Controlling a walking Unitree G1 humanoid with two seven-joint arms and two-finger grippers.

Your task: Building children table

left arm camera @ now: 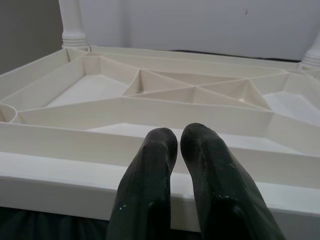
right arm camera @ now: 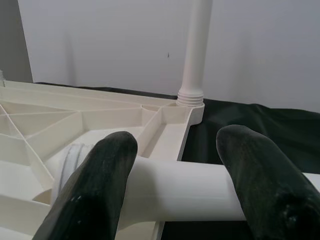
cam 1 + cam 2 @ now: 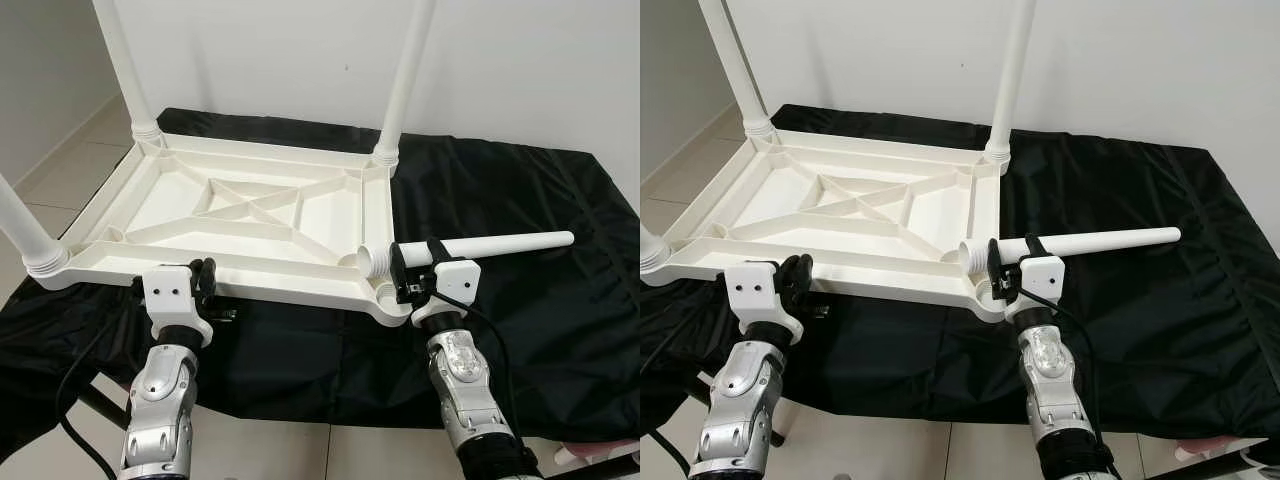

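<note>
Three legs are already standing in the upturned table top [image 3: 250, 215], and the fourth is the business at hand. The right gripper [image 3: 413, 268] is open at the loose leg [image 3: 480, 247], its fingers spread along the tube near its threaded end, as the right wrist view makes plain. The leg lies nearly level, its threaded end resting on the near right corner of the table top, its far end reaching out over the black cloth [image 3: 540, 310] towards the robot's right.

Over on the other side, the left gripper [image 3: 205, 280] sits against the near rim of the table top, its two fingers [image 1: 160, 165] pressed together, apparently touching the rim without gripping it (a steadying hand, by the look of it).

So, judging by the layout: this is the fitting of the last leg. The empty socket [image 3: 390, 293] sits in that near right corner, just to the left of the gripper. The next move calls for tipping the leg upright, threaded end down, lining it up squarely over the socket, then pressing and twisting it home. A crooked start could jam the thread.
</note>
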